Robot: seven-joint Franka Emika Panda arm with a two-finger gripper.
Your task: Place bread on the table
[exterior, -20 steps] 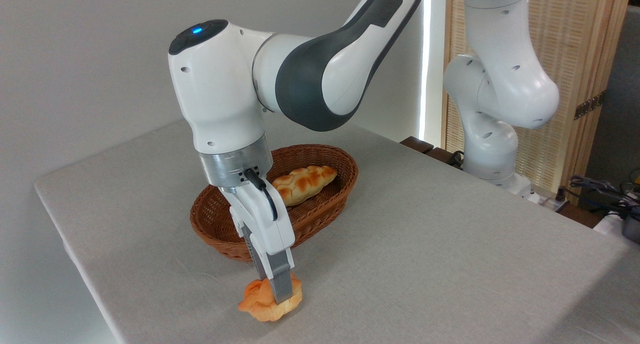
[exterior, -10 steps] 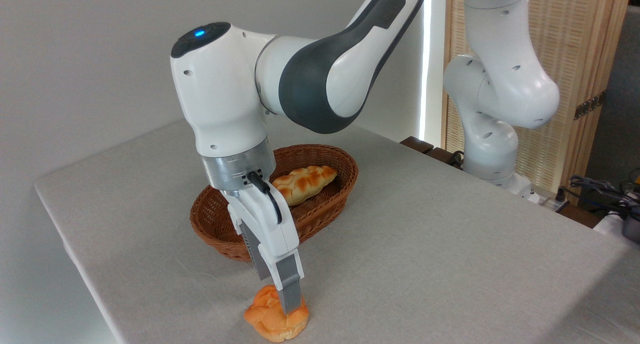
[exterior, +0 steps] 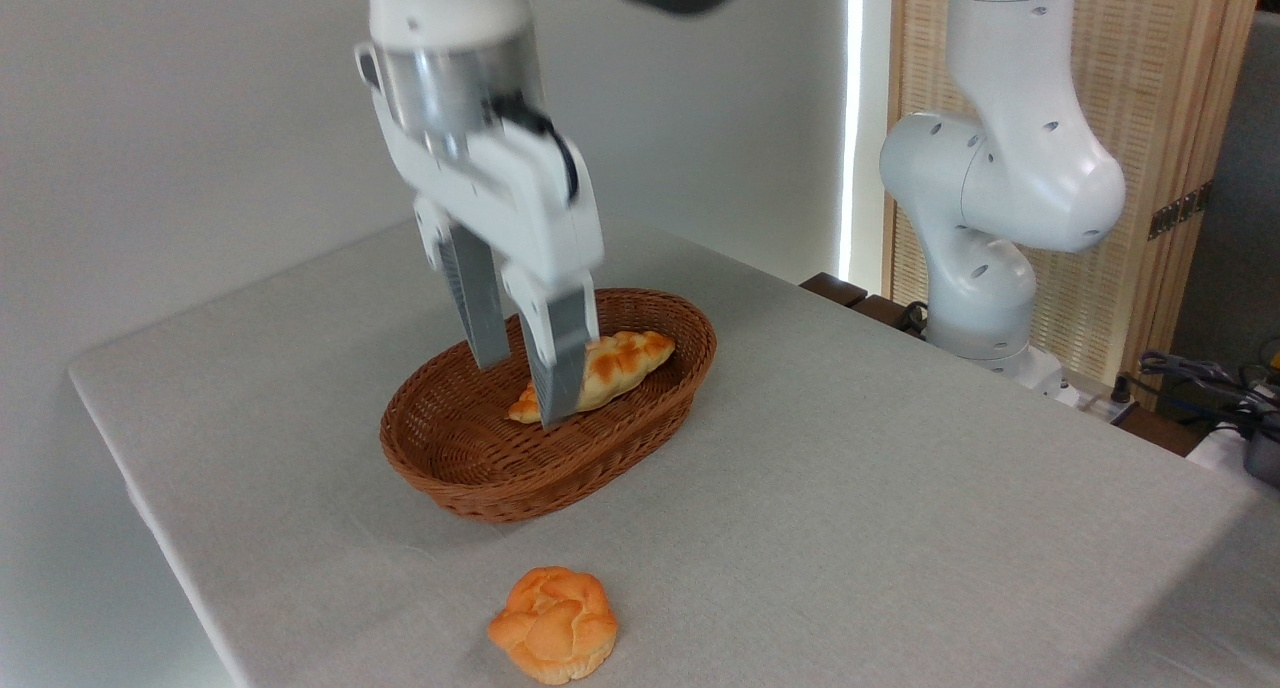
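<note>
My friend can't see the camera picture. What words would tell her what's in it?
A small orange bun sits alone on a grey table, below a robot gripper hanging open in the air. Behind the bun, a brown wicker basket holds a longer braided loaf.

Knotted orange bread on table

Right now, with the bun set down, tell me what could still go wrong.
1. The bread lies on the table close to its near edge; a nudge might roll it off.
2. The open pincer hangs over the bread, in front of the wicker basket and the braided loaf; a low sweep could catch the rim or the loaf.
</note>
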